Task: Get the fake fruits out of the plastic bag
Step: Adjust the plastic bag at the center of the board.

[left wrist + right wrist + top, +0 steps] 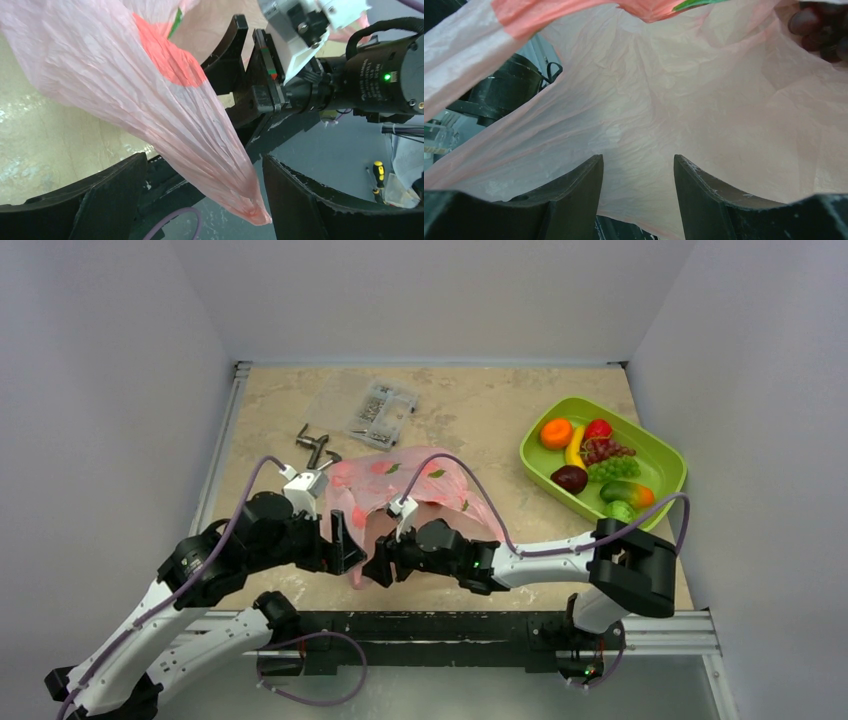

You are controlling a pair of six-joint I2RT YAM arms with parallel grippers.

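as bag (125, 90) hangs, tail between left jaws

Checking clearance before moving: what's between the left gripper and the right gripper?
A bunched fold of the pink plastic bag, shown in the left wrist view.

Crumpled pink bag (440, 485); fruits (612, 468) in green tray (655, 452)

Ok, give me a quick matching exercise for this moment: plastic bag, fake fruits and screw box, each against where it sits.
Things:
1. plastic bag
2. fake fruits
3. screw box

Places:
A. in the green tray, at the right
B. far side of the table, left of centre
C. near middle of the table

Pairs: 1-C, 2-A, 3-B.
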